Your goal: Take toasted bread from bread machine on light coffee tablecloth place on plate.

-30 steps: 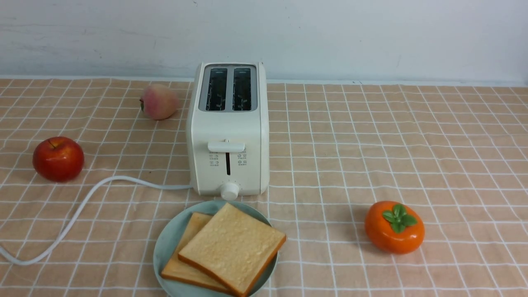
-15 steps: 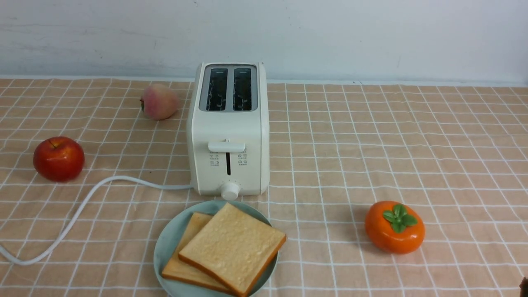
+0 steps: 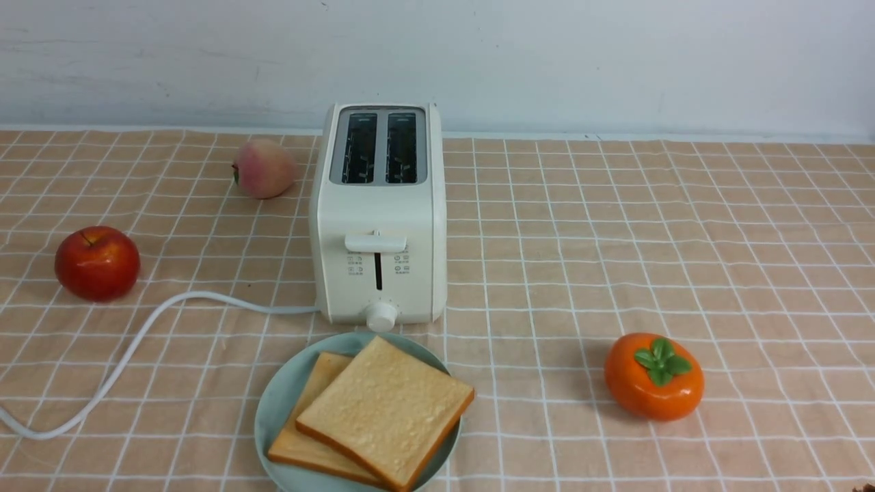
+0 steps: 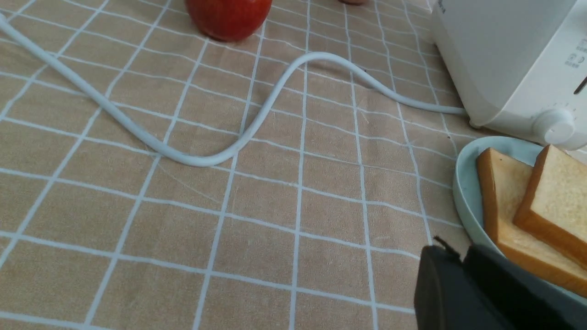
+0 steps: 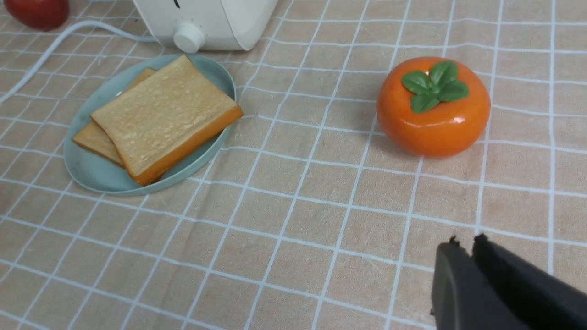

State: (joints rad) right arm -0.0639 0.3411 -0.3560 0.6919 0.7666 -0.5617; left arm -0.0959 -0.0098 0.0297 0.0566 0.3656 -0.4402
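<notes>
On the plate [image 3: 272, 417], just before the bread machine [image 3: 377, 239]: both slices of toasted bread [image 3: 386, 410] stacked, slots empty.
Placing step judged finished (nothing left to lift). Left tool [image 4: 458, 251] and right tool [image 5: 464, 243] each pressed together, holding nothing. The next move calls only for keeping clear.

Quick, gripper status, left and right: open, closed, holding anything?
Left gripper: closed, fingers together, holding nothing.
Right gripper: closed, fingers together, holding nothing.

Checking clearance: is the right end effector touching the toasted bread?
Apart. The right wrist view shows bare tablecloth between the right end effector and the toasted bread.
</notes>
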